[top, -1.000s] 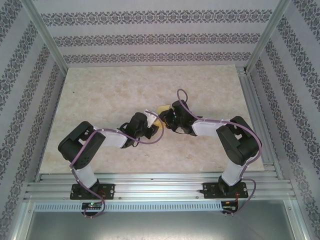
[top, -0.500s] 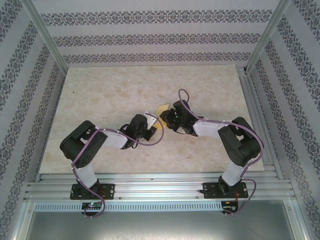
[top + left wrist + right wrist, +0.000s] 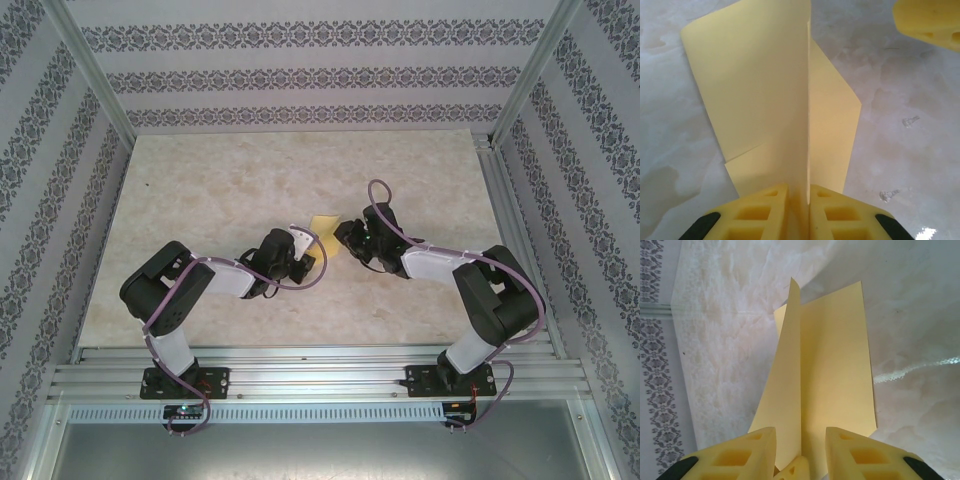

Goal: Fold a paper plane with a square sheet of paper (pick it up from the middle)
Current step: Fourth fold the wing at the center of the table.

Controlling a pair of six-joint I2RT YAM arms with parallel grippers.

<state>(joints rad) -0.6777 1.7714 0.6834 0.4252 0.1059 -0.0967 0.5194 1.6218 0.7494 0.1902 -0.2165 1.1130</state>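
The yellow sheet of paper point(image 3: 323, 226) lies folded mid-table between both grippers, one flap flat and a centre fold standing upright. In the left wrist view my left gripper point(image 3: 808, 192) is closing round that upright fold of the paper point(image 3: 765, 100), a small gap still between the pads. It sits just left of the paper point(image 3: 308, 248) in the top view. My right gripper point(image 3: 346, 238) is just right of the sheet. Its jaws point(image 3: 800, 435) stand open either side of the raised fold of the paper point(image 3: 835, 365) without touching it. A right fingertip point(image 3: 930, 20) shows at the left wrist view's top right.
The marble-patterned tabletop point(image 3: 220, 190) lies bare all round the paper. Aluminium frame rails point(image 3: 300, 365) run along the near edge and right side, and patterned walls enclose the cell.
My left jaws have narrowed around the paper's upright fold but are not yet shut on it. The right gripper has drawn back to the right, uncovering more of the sheet.
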